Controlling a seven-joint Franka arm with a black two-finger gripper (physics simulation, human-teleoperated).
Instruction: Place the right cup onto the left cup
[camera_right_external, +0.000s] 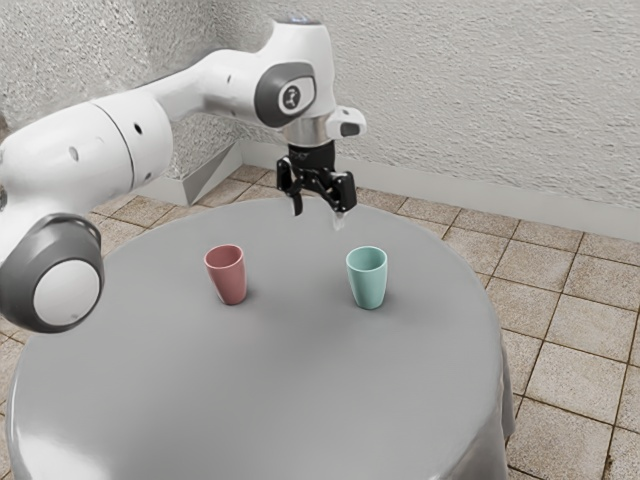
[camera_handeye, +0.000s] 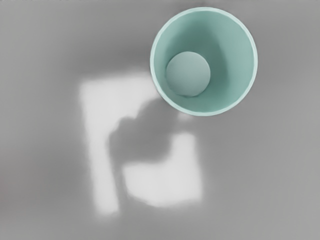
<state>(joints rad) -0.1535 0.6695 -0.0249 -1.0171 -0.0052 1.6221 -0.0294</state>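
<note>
Exterior view: the teal cup (camera_right_external: 367, 280) stands upright on the round grey counter (camera_right_external: 250, 400), toward the exterior view's right, its mouth open upward. Bare counter separates it from the curved edge on that side. Toward the exterior view's left, well apart from it, the red cup (camera_right_external: 229, 278) stands upright too, with a stretch of counter between them. The hand (camera_right_external: 318, 212) is raised above both cups, its two fingers apart and nothing between them. From the wrist camera, the teal cup's full rim and round inner bottom show, beside a bright patch (camera_handeye: 165, 185) on the counter cut by a dark shadow (camera_handeye: 145, 135). The shadow is probably the arm's (camera_right_external: 130, 140), though its blurred outline makes that hard to tell. In the exterior view, the red cup's inner bottom is hidden, and the counter's near edge is cut off.
</note>
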